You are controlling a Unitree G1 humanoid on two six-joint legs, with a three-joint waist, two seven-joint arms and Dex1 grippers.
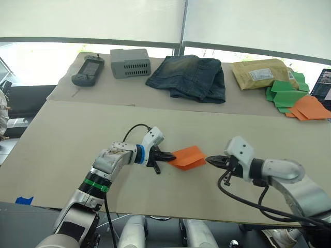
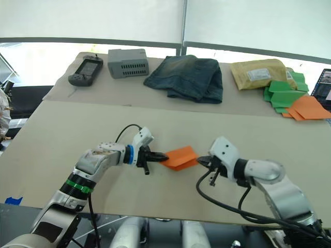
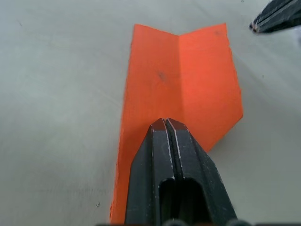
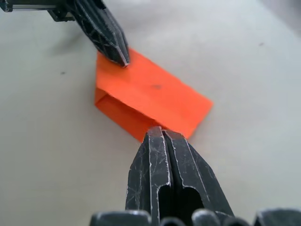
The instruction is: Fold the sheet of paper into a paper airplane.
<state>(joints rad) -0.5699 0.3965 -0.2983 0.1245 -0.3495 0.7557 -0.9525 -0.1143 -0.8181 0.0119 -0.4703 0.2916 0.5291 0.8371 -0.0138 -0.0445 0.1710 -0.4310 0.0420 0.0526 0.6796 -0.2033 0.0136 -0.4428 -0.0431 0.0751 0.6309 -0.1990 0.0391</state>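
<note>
Folded orange paper lying flat on the near table, midway between both grippers, long axis running across from left to right. Left gripper closed, tips pressed on the paper's left end, apparently pinning rather than pinching. Right gripper closed too, empty, tip just at the right end. Both about equally near; next crease probably along that same axis

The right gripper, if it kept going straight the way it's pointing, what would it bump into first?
Most likely the sheet of paper, folded just beyond the right gripper; its shut tips sit at the paper's near edge. The left gripper is past it.
</note>
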